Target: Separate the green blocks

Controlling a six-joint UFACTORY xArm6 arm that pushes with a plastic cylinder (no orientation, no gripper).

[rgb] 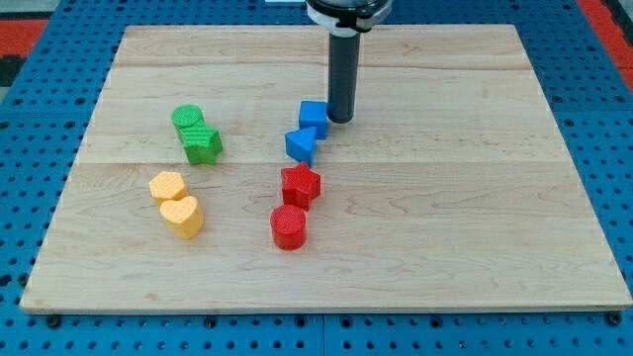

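My tip (340, 120), a bare rod holding nothing, sits just right of the blue cube (314, 116). The touching green cylinder (187, 118) and green star (202, 144) lie well left, slightly nearer.

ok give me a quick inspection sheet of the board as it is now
Surface: pale wooden board, flat, on a blue pegboard.
Job's things: green cylinder and green star-like block, touching each other at the view's left.
Clutter: blue cube and blue wedge-like block; red star-like block and red cylinder; two yellow blocks, exact shapes unclear.
Grippers: none; my tip rests right of the blue cube, well right of the green pair.
Cables: nothing seen.
Surroundings: red area at the top corners.
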